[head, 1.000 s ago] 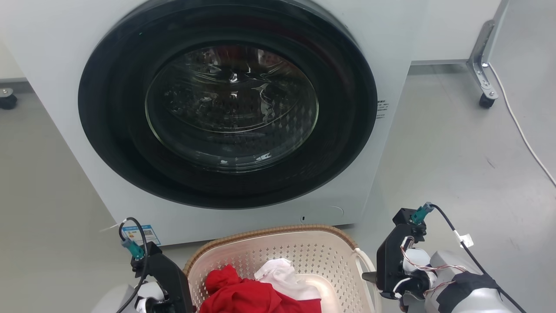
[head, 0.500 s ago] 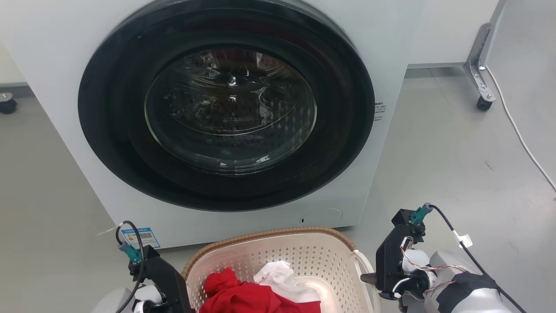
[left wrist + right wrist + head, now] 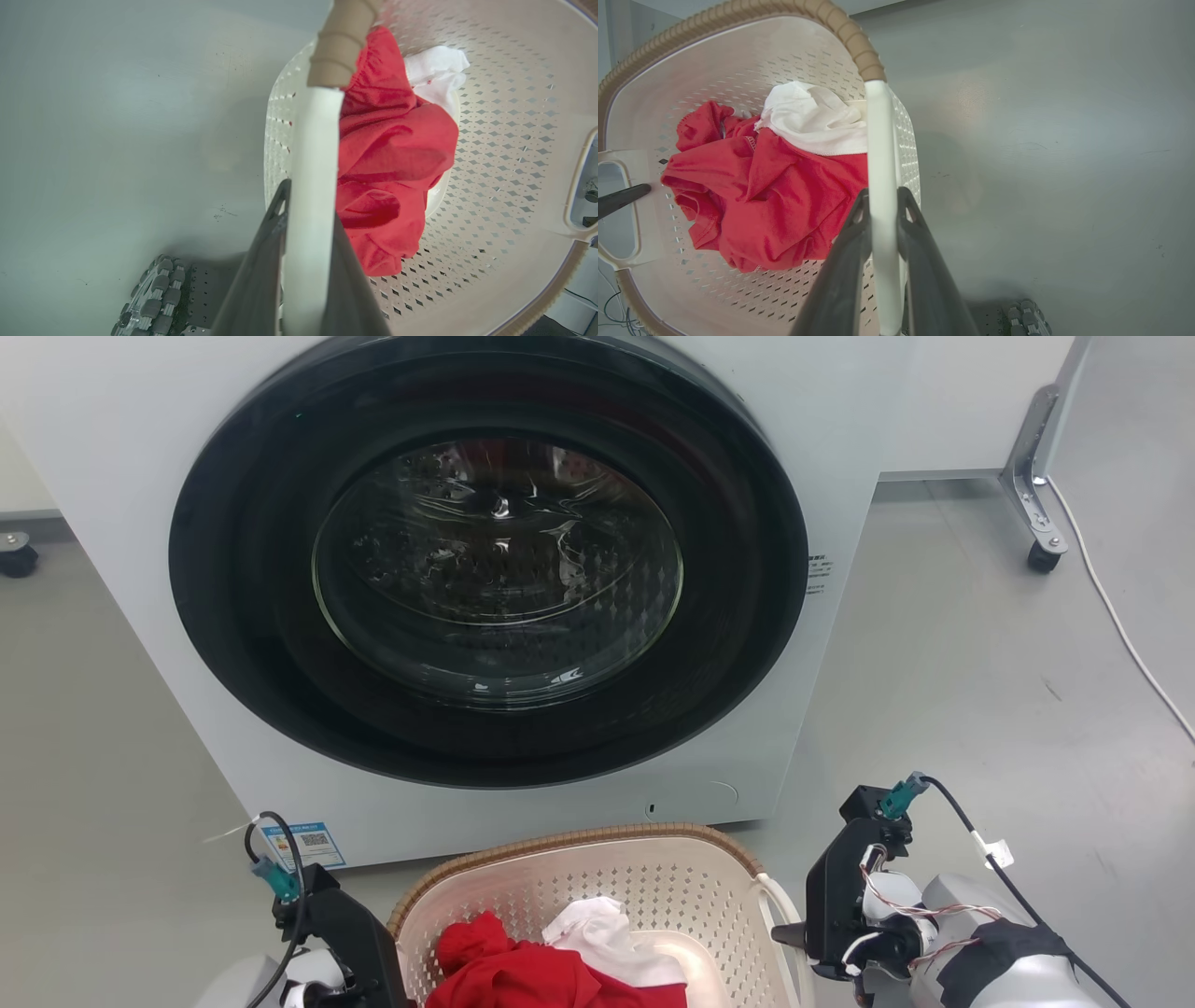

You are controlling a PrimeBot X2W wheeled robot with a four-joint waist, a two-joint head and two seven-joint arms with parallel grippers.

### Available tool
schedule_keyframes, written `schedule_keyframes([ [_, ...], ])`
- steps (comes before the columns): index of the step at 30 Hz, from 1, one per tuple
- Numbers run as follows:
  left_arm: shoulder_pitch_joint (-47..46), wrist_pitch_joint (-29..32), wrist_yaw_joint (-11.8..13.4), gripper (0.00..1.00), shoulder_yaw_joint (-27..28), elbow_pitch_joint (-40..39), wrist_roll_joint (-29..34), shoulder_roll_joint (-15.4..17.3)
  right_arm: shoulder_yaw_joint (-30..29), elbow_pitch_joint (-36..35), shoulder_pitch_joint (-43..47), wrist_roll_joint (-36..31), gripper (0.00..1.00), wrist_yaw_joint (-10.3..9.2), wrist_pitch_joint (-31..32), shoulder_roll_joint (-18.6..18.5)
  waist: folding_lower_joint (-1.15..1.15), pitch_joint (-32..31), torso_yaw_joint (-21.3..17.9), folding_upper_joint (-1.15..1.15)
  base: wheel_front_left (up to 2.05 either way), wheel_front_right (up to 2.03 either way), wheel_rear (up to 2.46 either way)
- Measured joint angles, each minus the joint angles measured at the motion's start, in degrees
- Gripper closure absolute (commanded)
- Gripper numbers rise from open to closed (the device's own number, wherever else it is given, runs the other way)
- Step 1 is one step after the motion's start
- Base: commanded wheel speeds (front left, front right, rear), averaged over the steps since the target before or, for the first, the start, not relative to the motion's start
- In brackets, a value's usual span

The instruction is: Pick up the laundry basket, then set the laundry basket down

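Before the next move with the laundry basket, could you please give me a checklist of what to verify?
1. Hold of the left gripper: ok, jaws shut on the left handle of the laundry basket.
2. Hold of the right gripper: ok, jaws shut on the right handle.
3. Load: ok, red garment and white garment lie below the rim.
4. The washing machine has its door shut: ok.
5. Gap between basket and machine: cannot tell.
6. Basket off the floor: cannot tell.
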Motion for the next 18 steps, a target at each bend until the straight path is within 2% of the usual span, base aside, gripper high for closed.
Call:
schedule_keyframes([
  [18, 0.41, -2.12, 0.00, 1.00, -0.87, -1.07, -0.43, 0.55, 1.83, -1.11, 0.02, 1.85, 1.00, -0.01, -0.96, -0.25, 0.00, 1.73, -0.25, 0.00, 0.00, 0.00, 0.00],
])
